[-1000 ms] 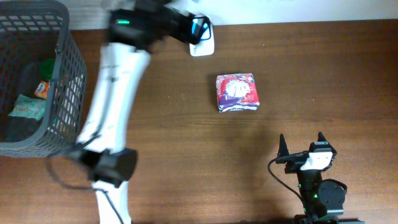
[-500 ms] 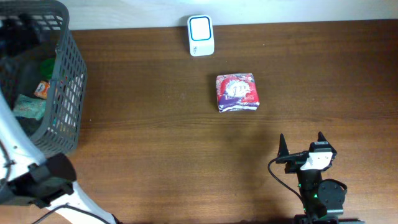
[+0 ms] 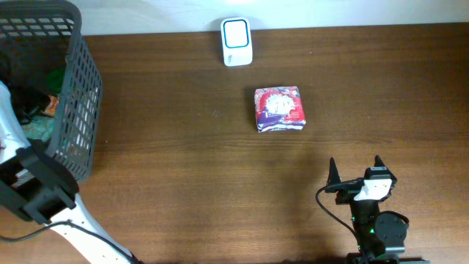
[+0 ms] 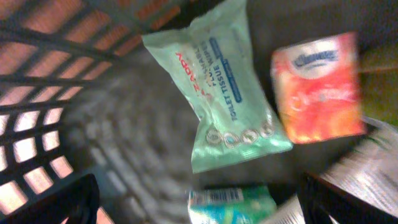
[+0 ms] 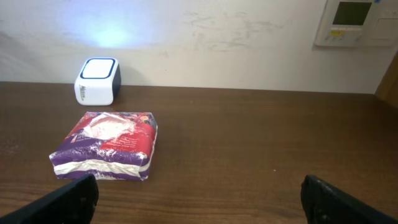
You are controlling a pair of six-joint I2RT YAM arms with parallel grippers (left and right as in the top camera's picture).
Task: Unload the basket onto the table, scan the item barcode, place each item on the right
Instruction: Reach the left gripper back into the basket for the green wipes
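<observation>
The scanner (image 3: 237, 42), a small white box with a blue-edged face, stands at the far edge of the table (image 3: 183, 169), close to the wall (image 5: 199, 37). A red and purple packet (image 3: 279, 109) lies flat on the table near the scanner, a little nearer the robot and to the scanner's right, not touching it.

The right hand (image 3: 355, 169) rests well nearer the robot than the scanner and further right, beyond the packet. Its fingers stand wide apart and hold nothing. In the right wrist view the packet lies off to the left, beyond the left finger's tip, with the scanner behind it.

A dark mesh basket (image 3: 77, 103) sits well to the scanner's left, at the table's left end. The left arm reaches down into it. In the left wrist view the left hand (image 4: 199, 202) hangs over the basket's contents with its fingers spread wide and nothing between them. Below it lie a mint wipes pack (image 4: 230, 87), an orange tissue pack (image 4: 317, 87) just beside it, and a green pack (image 4: 230, 205) with a barcode strip on top, partly cut off by the picture's edge. The view is blurred.
</observation>
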